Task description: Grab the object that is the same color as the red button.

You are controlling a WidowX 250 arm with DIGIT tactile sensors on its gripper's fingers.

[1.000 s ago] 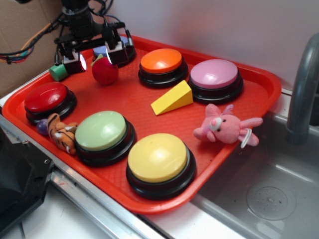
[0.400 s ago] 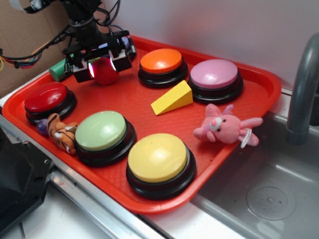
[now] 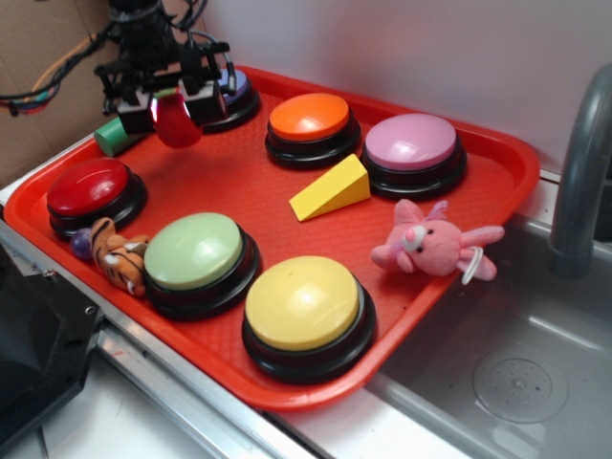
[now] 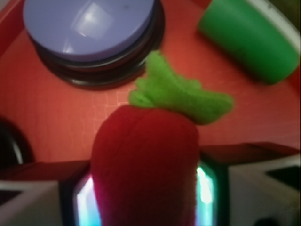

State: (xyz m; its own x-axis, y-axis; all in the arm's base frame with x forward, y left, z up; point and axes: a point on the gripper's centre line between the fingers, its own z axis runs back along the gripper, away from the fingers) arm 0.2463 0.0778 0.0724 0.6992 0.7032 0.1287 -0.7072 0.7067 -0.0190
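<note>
No writing or label could be read on anything in either view. My gripper was closed on the red ball, its two light-coloured fingers pressed against the ball's sides. From the exterior camera the ball hung between them at the far left corner of the red tray, and looked clear of the tray floor, though I could not be sure of the gap beneath it.

In the wrist view the ball filled the lower middle of the frame, a fuzzy deep red body with a ragged green leaf on top. It was blurred by closeness and cut off at the bottom edge. The finger pads showed only as glowing strips on either side of it.

Behind the ball sat a purple button, cropped by the top edge, and in the exterior view my arm hid most of that button. A green cylinder lay to the upper right, also partly out of frame; outside it peeked from behind my gripper at the tray's rim.

The red button rested near the tray's left edge, well apart from the ball, glossy on its black base. A small purple thing beside the toy tiger was half hidden and I could not tell what it was.
</note>
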